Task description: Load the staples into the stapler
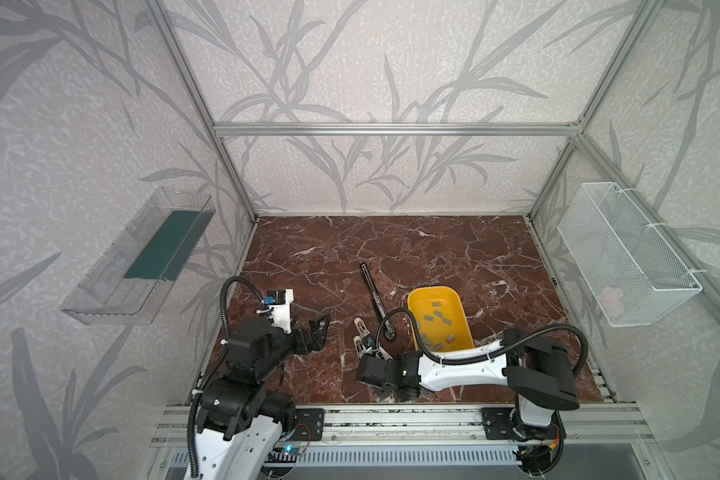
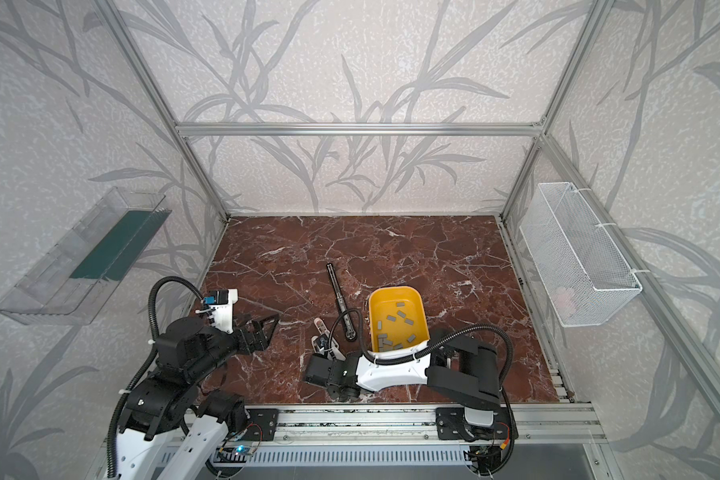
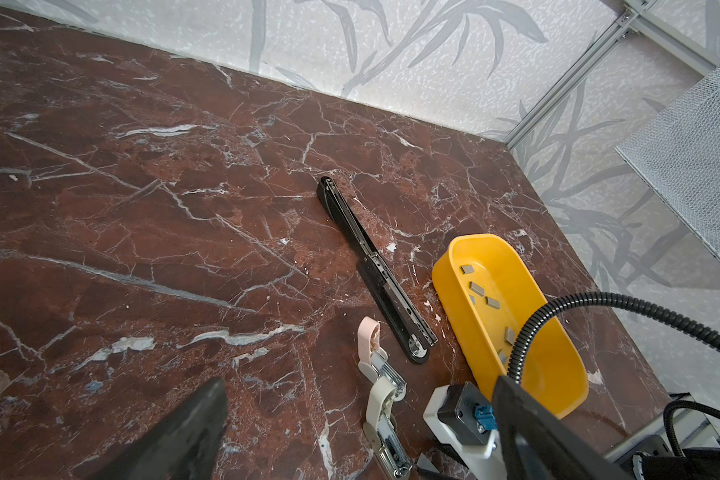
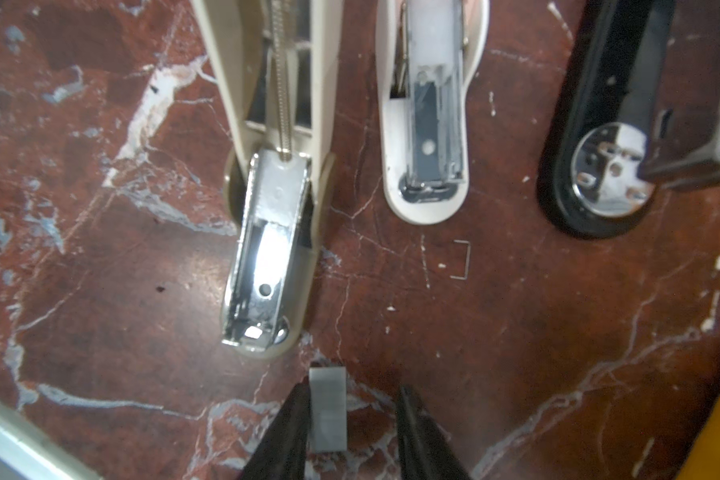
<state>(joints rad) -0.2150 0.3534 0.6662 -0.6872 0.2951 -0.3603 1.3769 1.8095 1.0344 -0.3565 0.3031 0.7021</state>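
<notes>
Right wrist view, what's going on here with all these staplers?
The right pincer has a staple strip between its fingers, touching one, with a gap to the other, just short of the open beige stapler. A white stapler and a black stapler lie open beside it. More staples wait in the yellow tray. The left pincer hangs open, holding nothing.

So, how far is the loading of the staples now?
Done: the beige stapler lies open, its channel looking empty. In hand: one strip of staples sits between the right hand's parted fingers, just short of that stapler. Left: slide it in and close the stapler. Other staples lie in the yellow tray.
</notes>
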